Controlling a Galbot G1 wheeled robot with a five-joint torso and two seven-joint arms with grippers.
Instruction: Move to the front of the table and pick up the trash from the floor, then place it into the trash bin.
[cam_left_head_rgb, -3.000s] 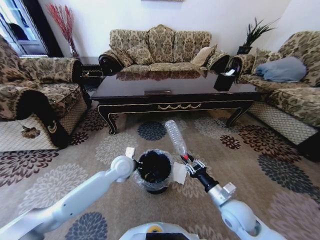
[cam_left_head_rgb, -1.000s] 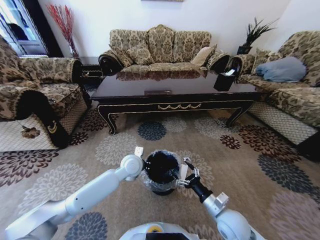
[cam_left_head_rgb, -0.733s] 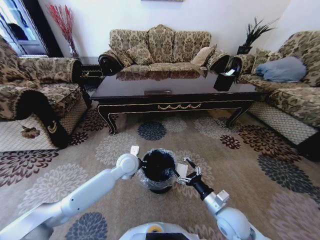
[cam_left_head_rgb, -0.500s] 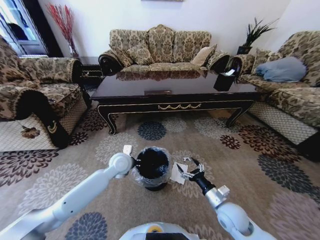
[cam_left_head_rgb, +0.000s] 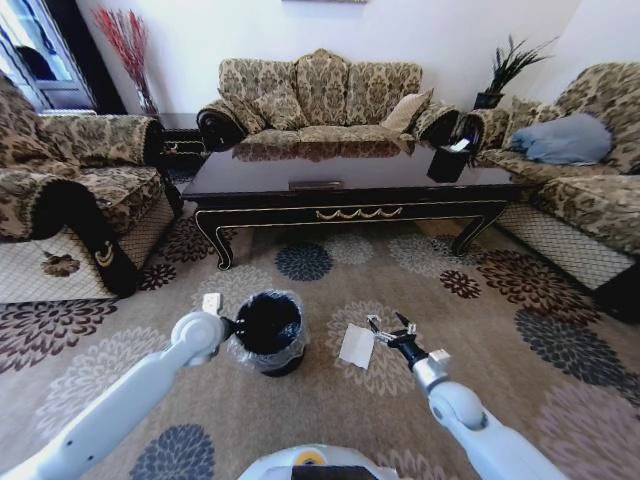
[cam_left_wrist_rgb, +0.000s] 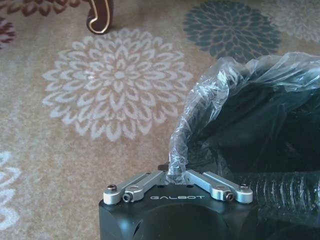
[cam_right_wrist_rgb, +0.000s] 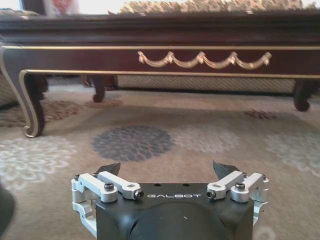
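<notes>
Left tool (cam_left_wrist_rgb: 176, 184) clenched on bin (cam_left_head_rgb: 266, 331) liner; right tool (cam_left_head_rgb: 392, 331) released, empty, paper (cam_left_head_rgb: 357, 345) on floor (cam_left_head_rgb: 500, 330) just beside it. Risk: thin liner could tear or slip, tipping bin

Floral carpet floor (cam_left_head_rgb: 520, 330): trash bin (cam_left_head_rgb: 267, 333), white paper (cam_left_head_rgb: 356, 345), table (cam_left_head_rgb: 350, 185) standing.
</notes>
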